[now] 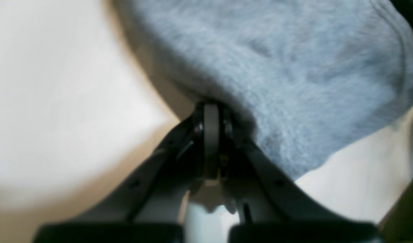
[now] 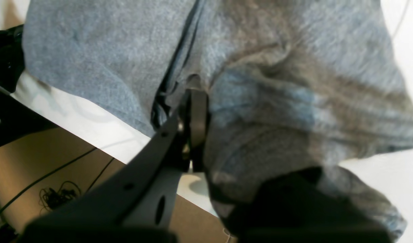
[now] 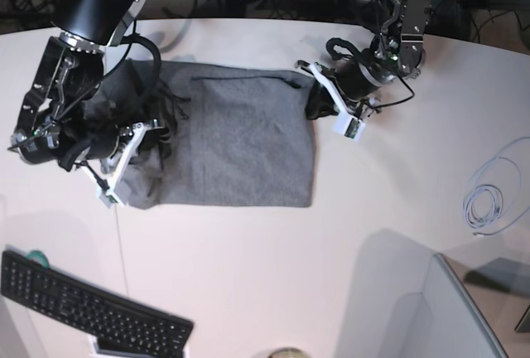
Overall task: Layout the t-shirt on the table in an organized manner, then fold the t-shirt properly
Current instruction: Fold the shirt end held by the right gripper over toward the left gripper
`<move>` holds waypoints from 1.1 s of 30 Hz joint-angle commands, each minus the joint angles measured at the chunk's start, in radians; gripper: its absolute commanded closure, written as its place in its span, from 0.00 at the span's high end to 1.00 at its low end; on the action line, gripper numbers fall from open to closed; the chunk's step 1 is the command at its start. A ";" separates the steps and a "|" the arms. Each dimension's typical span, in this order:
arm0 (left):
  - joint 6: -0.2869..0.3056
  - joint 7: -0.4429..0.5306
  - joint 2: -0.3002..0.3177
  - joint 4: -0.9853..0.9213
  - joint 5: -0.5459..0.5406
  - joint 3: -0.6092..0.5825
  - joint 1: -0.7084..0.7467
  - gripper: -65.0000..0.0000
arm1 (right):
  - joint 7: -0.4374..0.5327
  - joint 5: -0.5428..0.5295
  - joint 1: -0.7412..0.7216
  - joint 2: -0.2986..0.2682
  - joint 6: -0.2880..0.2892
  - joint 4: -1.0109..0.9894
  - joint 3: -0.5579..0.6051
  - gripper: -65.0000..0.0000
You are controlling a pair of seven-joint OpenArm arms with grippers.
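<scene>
Nearest you in the base view, the black keyboard (image 3: 91, 312) lies at the front left corner of the table (image 3: 273, 275), well apart from the cloth. A coiled pale cable (image 3: 489, 200) rests on the white surface at the right.

Look further in and you see the t-shirt (image 3: 240, 147) lying mid-table as a rough grey rectangle, flat across its middle and right part, bunched and dark at its left edge.

Your right gripper (image 2: 192, 118) sits at that bunched left edge. In the right wrist view its jaws are pinched together on a gathered fold of the grey knit, and more fabric drapes over the finger on the right side. The table edge and the floor with loose wires show beneath it.

Your left gripper (image 1: 211, 131) is at the shirt's far right corner. In the left wrist view, blurred as it is, its fingers meet with the cloth's edge caught at their tips, grey fabric spreading away above them.
</scene>
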State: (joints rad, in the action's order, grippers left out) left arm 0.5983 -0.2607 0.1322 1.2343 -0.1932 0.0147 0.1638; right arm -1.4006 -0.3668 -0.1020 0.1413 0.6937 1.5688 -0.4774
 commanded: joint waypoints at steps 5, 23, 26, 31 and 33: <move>0.005 0.019 0.004 0.017 -0.019 -0.026 -0.008 0.00 | 0.008 -0.151 -0.021 0.002 0.004 0.015 0.009 0.00; 0.004 0.018 0.005 0.017 -0.019 -0.043 -0.028 0.00 | 0.209 -0.303 -0.003 -0.004 -0.167 -0.103 0.246 0.00; 0.004 0.018 0.005 0.017 -0.019 -0.042 -0.028 0.00 | 0.258 -0.303 -0.006 -0.006 -0.167 -0.169 0.250 0.00; 0.004 0.018 0.011 0.019 -0.019 -0.040 -0.027 0.00 | 0.301 -0.300 -0.023 -0.010 -0.170 -0.221 0.251 0.00; 0.004 0.018 0.011 0.029 -0.021 -0.040 -0.022 0.00 | 0.303 -0.300 -0.034 -0.027 -0.170 -0.247 0.251 0.00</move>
State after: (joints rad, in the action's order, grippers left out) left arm 0.5983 -0.2665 0.1394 1.2396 -0.1947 -0.0277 0.1474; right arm -1.1103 -0.6464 -0.1146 0.1181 0.5205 1.3098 -0.2268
